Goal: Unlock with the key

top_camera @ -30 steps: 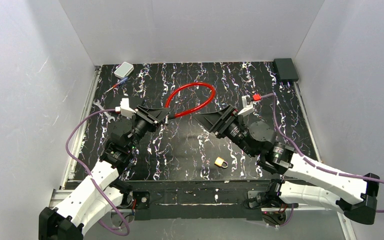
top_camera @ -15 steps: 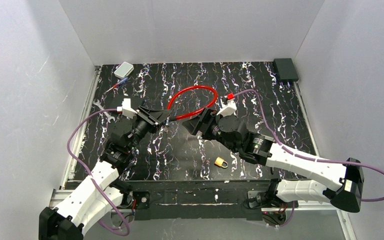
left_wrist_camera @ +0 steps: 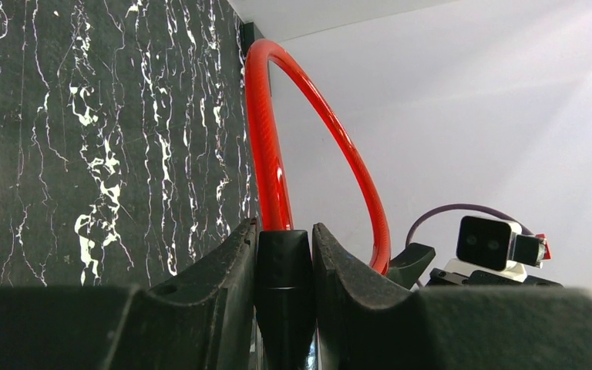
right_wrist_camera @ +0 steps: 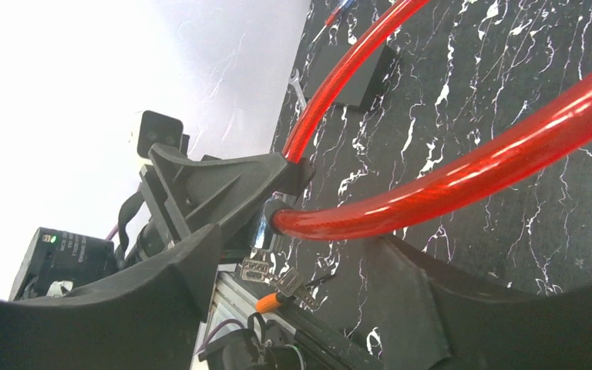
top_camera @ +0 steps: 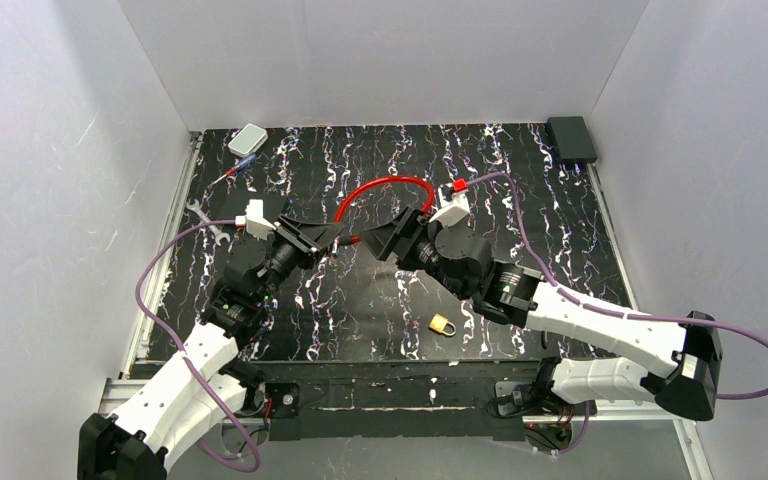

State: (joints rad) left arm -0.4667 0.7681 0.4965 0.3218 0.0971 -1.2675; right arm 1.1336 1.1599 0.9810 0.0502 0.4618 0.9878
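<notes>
The red cable loop [top_camera: 388, 190] sits mid-table, on the far side of both arms, and serves as the reference for all positions below. The left gripper [top_camera: 332, 237] is at the loop's near-left end, with its jaws clamped tight on the black lock body [left_wrist_camera: 284, 281] where the cable ends. The right gripper [top_camera: 378, 240] is at the loop's near side, just right of the left gripper. In the right wrist view its jaws stand wide apart, the red cable runs across the gap between them, and neither finger visibly touches the cable. Small metal keys hang just below the lock body. A brass padlock [top_camera: 442, 324] lies flat on the table [top_camera: 580, 240], well nearer the arm bases than the loop and just beside the right forearm. Open table surface extends from the loop to the far edge and to the right edge. A wrench [top_camera: 203, 212] lies left of the loop near the table's left edge. A white box [top_camera: 247, 139] occupies the corner far-left of the loop, and a black box [top_camera: 571, 138] the corner far-right. White walls [top_camera: 380, 60] close the table on the left, far and right sides of the loop.
</notes>
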